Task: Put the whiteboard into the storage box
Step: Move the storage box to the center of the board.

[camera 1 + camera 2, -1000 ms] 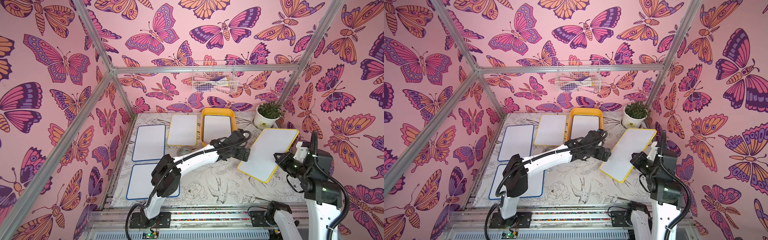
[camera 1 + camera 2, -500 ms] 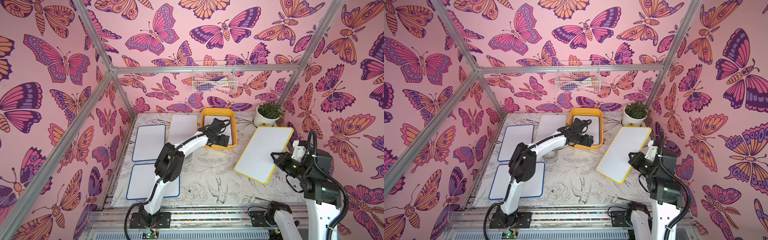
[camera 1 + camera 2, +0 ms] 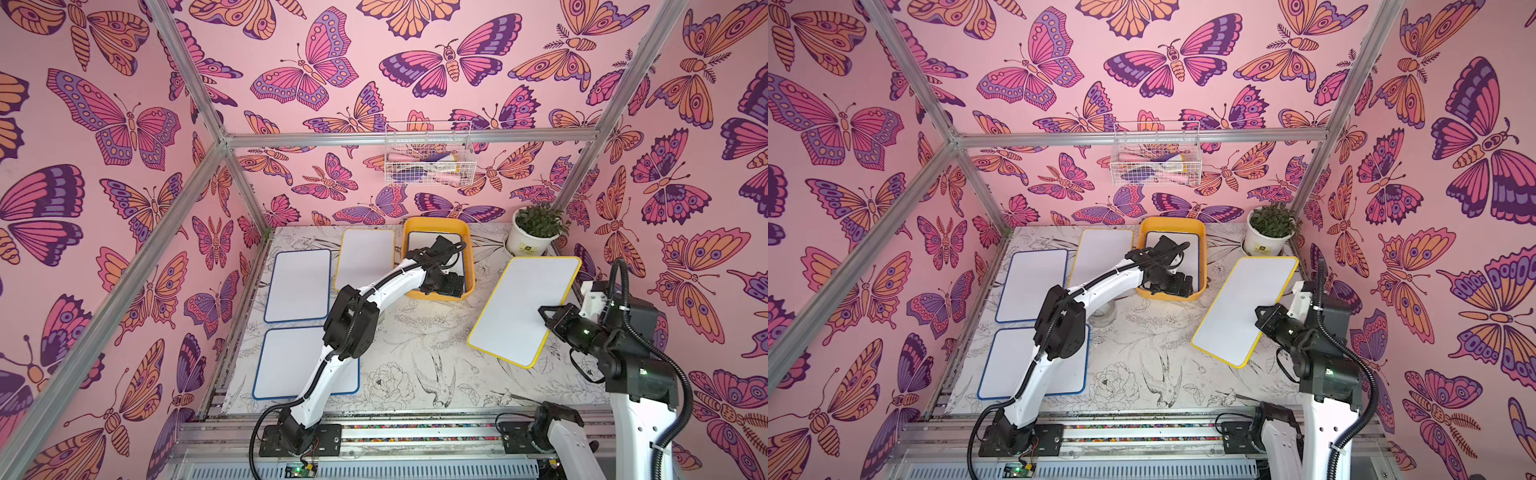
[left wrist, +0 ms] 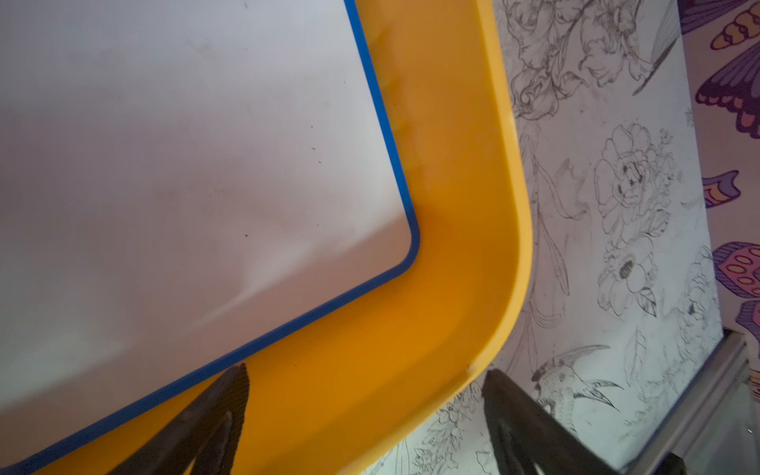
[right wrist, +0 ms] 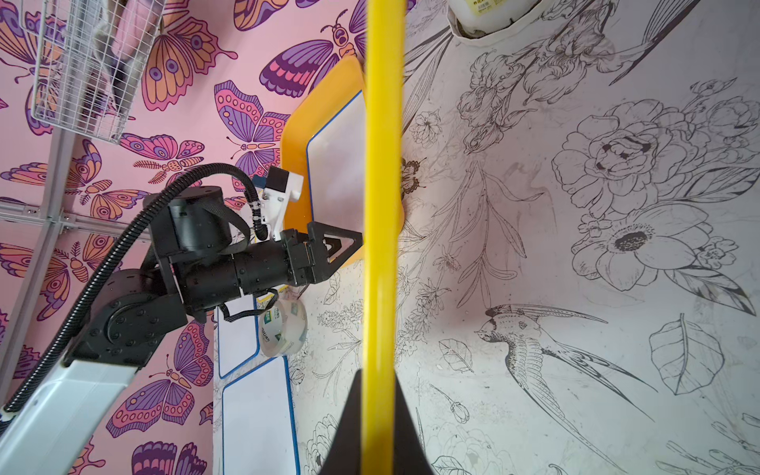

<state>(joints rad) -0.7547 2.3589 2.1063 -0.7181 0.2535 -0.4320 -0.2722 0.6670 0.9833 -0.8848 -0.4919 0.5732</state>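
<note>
Straddling storage box wall, left gripper apart, clear only in its wrist view; right gripper clamped on yellow-edged whiteboard.

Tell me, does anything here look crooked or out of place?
Yes: one yellow-framed whiteboard hangs tilted in the air, pinched at its edge by the right gripper, while the other boards lie flat. Nothing looks spilled or broken.

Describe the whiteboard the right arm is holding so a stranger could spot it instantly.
Find the potted plant in the far corner of the table on the right arm's side. Just in front of it, a yellow-framed whiteboard hangs tilted above the table, one edge clamped in the right gripper. The other yellow-framed whiteboard lies flat beside the storage box.
</note>
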